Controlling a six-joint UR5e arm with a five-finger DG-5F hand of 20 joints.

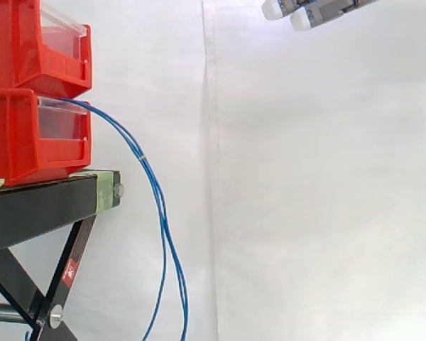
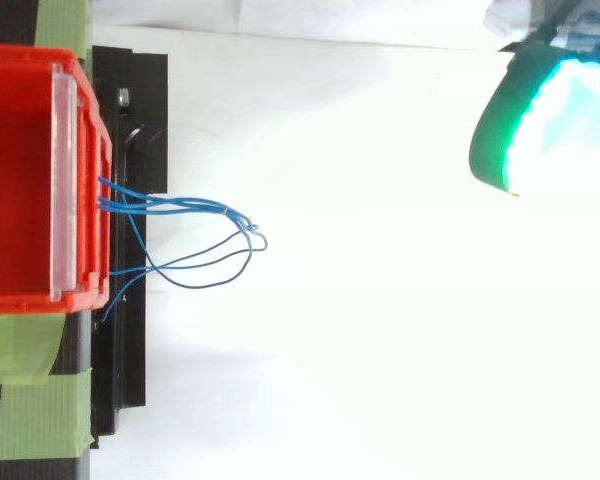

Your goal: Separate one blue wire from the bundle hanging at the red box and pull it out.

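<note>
Presently the hand (image 1: 307, 15) is seen high at the upper right of the side view, well apart from the work. Its fingers (image 1: 277, 8) are stretched out straight with nothing held between them, and from above a glowing pad (image 2: 550, 120) is seen at the far right, well clear of the wiring. The blue wires (image 1: 153, 190) are found at the front of the lower red box (image 1: 25, 135), beneath the upper red box (image 1: 28, 42). They leave its lip, arch out to the right and hang down past the end of the black stand (image 1: 35, 206). They are gathered close at a small pale band (image 1: 143, 159) and parted into two strands lower down. From above, the same wires (image 2: 205, 212) are seen fanned into loops just right of the box. The step in hand is judged to be the approach, since no strand has been singled out. It would be done well if the hand were lowered leftward to the stretch below the band, where a gap is open between the strands, rather than to the band itself, where they lie together. One strand alone should be pinched, with a pad slipped into the gap so that its neighbour is left outside the grip. The wire is thin and probably slick, so a firm pinch is advised. The pull is best made slowly to the right, away from the box, so that any second strand dragged along can be noticed and the box is not shifted.
</note>
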